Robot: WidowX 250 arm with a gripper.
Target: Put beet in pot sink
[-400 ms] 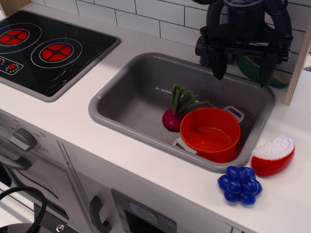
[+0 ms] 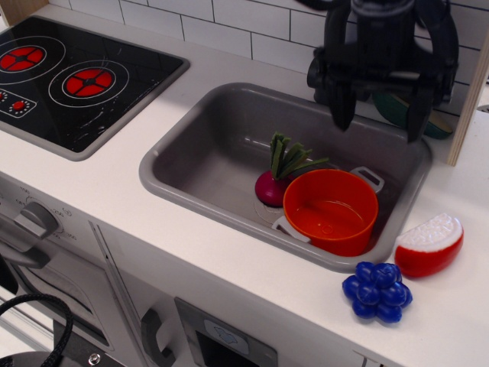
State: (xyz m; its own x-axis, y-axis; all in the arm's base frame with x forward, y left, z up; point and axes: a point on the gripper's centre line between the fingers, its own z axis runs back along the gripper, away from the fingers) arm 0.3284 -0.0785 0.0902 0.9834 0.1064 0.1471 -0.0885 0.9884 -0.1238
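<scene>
Countertop (image 2: 229, 252) of white runs from the near edge to the tiled back wall, and everything I deal with sits on or in it. Toward the far left corner lies the black stovetop (image 2: 114, 95) with its red rings. Right of it, sunk into the bench toward the back edge, is the grey sink (image 2: 199, 153), a rounded rectangular basin. My arm hangs over the sink's far right corner, and my pincer (image 2: 378, 115) is spread wide, its two dark fingers (image 2: 341, 107) pointing down, well apart from each other and gripping nothing; they are above the basin and clear of everything in it. Inside the sink, against its near right wall, stands the orange-red pot (image 2: 331, 212), upright, with one pale handle toward the back and one toward the front, and I see nothing lying in it. The beet (image 2: 272, 187) is not in the pot: it rests on the sink floor just beside the pot's left side, apparently touching it, its magenta bulb low and its dark green stalks rising and leaning toward the back right. On the bench by the near right corner, outside the sink, sits the red-and-white wedge (image 2: 429, 245), and just in front of it, close to the sink's near right corner, the blue grape cluster (image 2: 377, 291).
</scene>
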